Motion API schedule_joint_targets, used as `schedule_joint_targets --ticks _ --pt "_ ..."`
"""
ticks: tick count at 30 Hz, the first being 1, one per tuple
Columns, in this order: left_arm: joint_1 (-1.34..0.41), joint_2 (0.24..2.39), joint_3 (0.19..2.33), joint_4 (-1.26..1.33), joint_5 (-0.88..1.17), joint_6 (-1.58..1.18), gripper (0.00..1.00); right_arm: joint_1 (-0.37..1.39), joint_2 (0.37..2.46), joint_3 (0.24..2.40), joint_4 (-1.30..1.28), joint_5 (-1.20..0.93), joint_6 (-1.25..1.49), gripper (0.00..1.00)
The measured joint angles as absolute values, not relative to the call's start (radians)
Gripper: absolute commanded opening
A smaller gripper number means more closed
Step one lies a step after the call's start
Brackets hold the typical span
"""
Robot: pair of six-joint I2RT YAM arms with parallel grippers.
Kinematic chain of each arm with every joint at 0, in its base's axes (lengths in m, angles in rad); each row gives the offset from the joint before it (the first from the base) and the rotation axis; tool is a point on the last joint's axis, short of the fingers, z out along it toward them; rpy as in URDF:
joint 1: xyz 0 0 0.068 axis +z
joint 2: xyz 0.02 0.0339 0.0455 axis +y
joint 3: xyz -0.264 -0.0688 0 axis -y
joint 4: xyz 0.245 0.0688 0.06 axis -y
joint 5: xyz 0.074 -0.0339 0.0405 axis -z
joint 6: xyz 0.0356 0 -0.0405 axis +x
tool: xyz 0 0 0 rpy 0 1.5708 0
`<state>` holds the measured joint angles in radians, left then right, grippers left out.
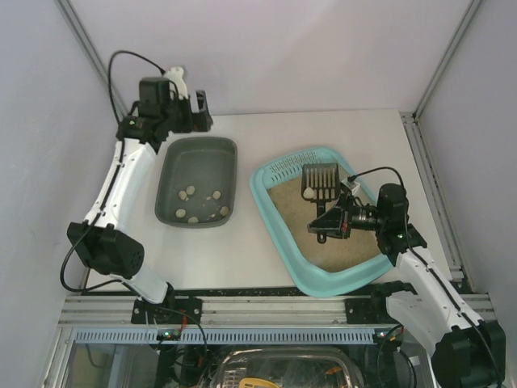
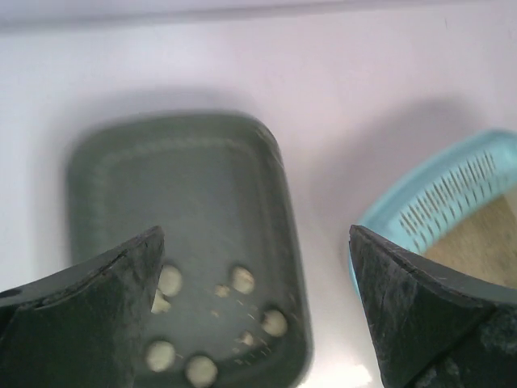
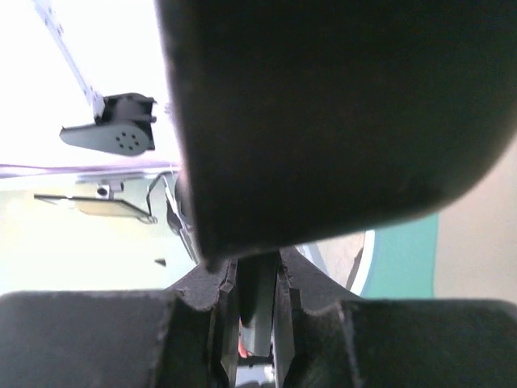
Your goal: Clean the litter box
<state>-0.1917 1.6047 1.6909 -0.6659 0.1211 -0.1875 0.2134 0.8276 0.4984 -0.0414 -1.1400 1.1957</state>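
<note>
My right gripper [image 1: 329, 217] is clenched on the handle of a black slotted plastic scoop [image 1: 319, 181], held over the tan sandy litter in the turquoise litter box [image 1: 279, 236], just right of the smooth dark grey-green tray [image 1: 198, 149]. My left gripper [image 2: 254, 234] gapes wide above that tray, holding nothing.

Right wrist view: a dark scoop [image 3: 339, 113] sits so near the lens that it is out of focus and blocks most of the frame. We make out only a turquoise sliver of the litter box [image 3: 400, 263] at the right.

Left wrist view: the grey tray [image 2: 202, 186] is blurred, its near end hidden behind the left tool [image 2: 254, 234]. The pale lumps [image 2: 242, 279] in it are too soft to identify. The litter box runs off the right edge.
</note>
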Motion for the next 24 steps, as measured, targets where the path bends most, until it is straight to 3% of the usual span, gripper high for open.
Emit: schedule_joint_targets --ticks 6,17,24 --pt "-0.132 1.604 1.895 -0.730 -0.009 -0.094 1.00 0.217 0.942 0.641 -0.015 -1.102 1.216 0.00" --pt "0.064 1.608 1.895 -0.894 -0.106 -0.096 1.00 0.548 1.467 1.224 -0.087 -0.925 1.141 0.00" --pt "0.231 1.561 1.737 -0.925 -0.112 -0.127 1.00 0.693 1.819 1.635 -0.403 -0.805 0.911 0.00"
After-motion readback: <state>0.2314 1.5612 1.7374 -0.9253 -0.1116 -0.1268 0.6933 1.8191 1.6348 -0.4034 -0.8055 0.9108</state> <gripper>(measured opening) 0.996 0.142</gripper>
